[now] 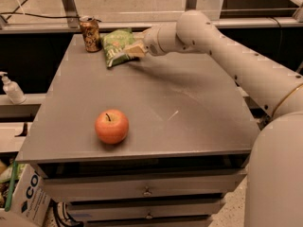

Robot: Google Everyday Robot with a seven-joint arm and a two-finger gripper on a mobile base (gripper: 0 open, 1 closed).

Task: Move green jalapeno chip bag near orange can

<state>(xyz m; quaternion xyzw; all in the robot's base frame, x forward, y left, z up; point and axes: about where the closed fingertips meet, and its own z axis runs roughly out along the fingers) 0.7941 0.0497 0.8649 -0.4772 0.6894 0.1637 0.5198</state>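
bag [115,46]: I see crinkly, glossy film
can [90,33]: shiny metal
table [189,103]: matt, smooth
apple [111,126]: smooth skin
gripper [136,50]: at bag's right edge, matt plastic

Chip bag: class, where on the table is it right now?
In the camera view the chip bag lies at the table's far left corner, just right of the can, with the gripper at its right edge.

I am looking down across the table [189,108] from above its front edge, at close range. The gripper [137,49] is sitting near the far-left corner.
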